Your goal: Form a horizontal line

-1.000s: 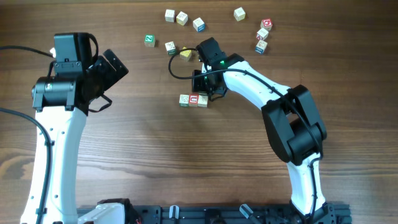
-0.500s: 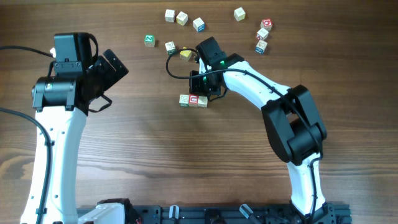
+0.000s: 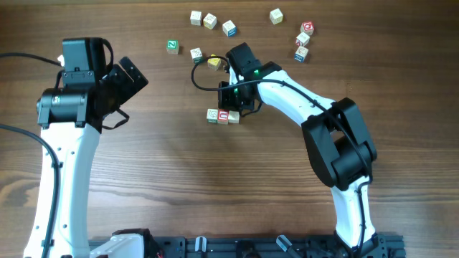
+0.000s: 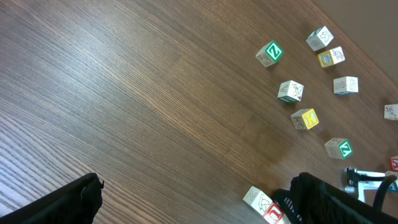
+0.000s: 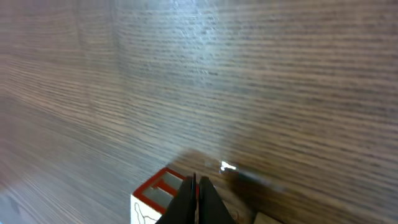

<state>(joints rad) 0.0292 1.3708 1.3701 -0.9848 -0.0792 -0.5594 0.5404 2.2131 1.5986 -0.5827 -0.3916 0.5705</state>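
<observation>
Overhead: R fingers (image 5: 189, 200) closed by the horizontal line (image 3: 223, 115); L fingers (image 4: 68, 196) spread; loose green cube (image 4: 272, 52) reads Z.

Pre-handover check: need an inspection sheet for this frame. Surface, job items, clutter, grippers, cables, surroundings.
Surface: wood-grain table, no damage seen.
Job's things: row of three touching cubes, roughly level.
Clutter: eleven loose cubes scattered on the far side.
Grippers: right gripper shut, empty, at the row's red cube; left gripper open, empty, away from the cubes.
Cables: black loop at the right wrist, beside the yellow cube; left-arm cables over the table.
Surroundings: black rail at the near edge; nothing else seen.
</observation>
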